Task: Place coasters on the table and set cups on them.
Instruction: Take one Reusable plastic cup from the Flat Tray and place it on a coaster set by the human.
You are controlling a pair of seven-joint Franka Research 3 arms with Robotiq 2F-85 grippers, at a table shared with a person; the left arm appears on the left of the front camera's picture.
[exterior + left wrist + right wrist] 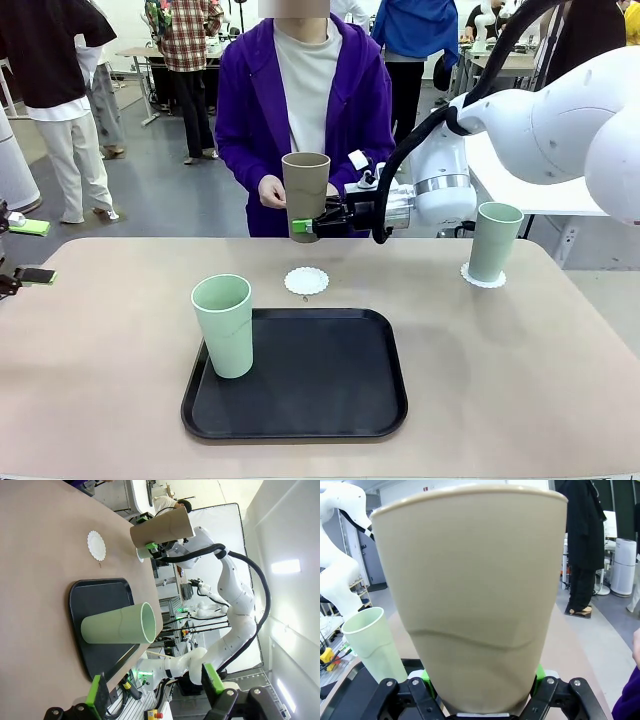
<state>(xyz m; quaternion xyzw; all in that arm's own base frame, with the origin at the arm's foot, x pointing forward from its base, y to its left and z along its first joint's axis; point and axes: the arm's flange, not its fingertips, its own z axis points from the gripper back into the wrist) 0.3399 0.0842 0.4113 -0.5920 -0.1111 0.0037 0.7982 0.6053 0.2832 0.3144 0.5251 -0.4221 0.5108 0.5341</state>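
Note:
My right gripper (311,228) is shut on the base of the tan cup (305,188), holding it upright in the air above the bare coaster (306,281) on the table (520,350). In the right wrist view the tan cup (470,595) stands between the fingers of the right gripper (482,702). One mint cup (225,325) stands on the black tray (320,400). The other mint cup (495,240) sits on a coaster (483,278) at the far right. My left gripper (152,687) is open and holds nothing, off the table's left end (30,250).
A person in a purple jacket stands at the far side, hands (272,192) held close behind the tan cup. The left wrist view shows the tray (100,600), the mint cup (117,625), the coaster (96,545) and the tan cup (162,530) sideways.

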